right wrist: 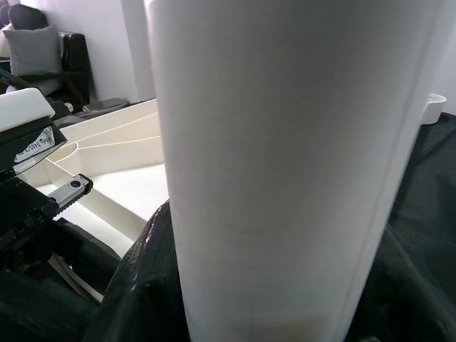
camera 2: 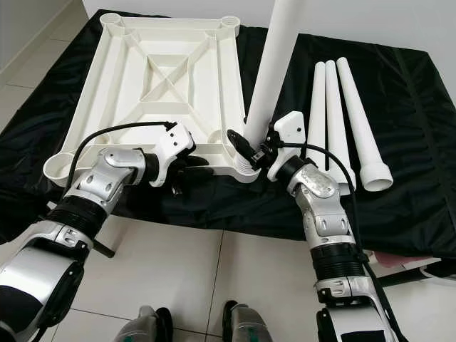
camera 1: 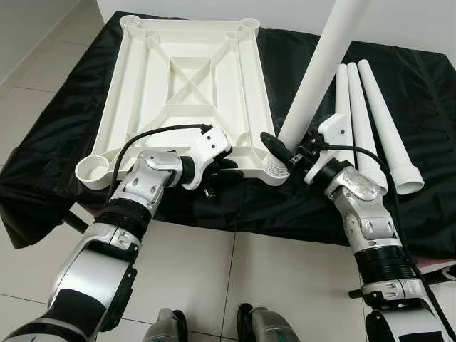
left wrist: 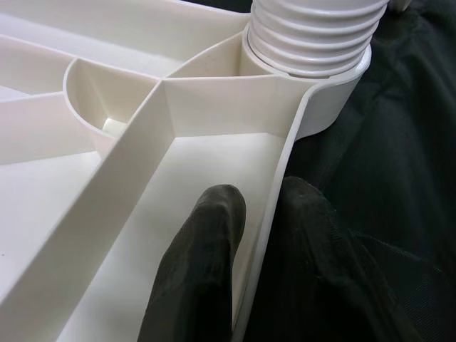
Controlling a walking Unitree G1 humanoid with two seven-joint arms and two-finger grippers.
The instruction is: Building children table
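A white plastic tabletop (camera 1: 187,85) lies upside down on a black cloth. My left gripper (camera 1: 226,168) is shut on its near rim (left wrist: 274,206), one finger (left wrist: 203,263) inside the rim and one outside. A white table leg (camera 1: 318,68) stands tilted in the near right corner socket (camera 1: 274,173), its threaded end (left wrist: 313,35) seated there. My right gripper (camera 1: 285,151) is shut on the leg's lower part (right wrist: 285,171). Three more white legs (camera 1: 370,125) lie side by side on the cloth to the right.
The black cloth (camera 1: 399,78) covers a low surface on a tiled floor (camera 1: 214,278). An empty corner socket (camera 1: 94,171) sits at the tabletop's near left. My feet (camera 1: 249,324) show at the bottom. A white wall stands behind.
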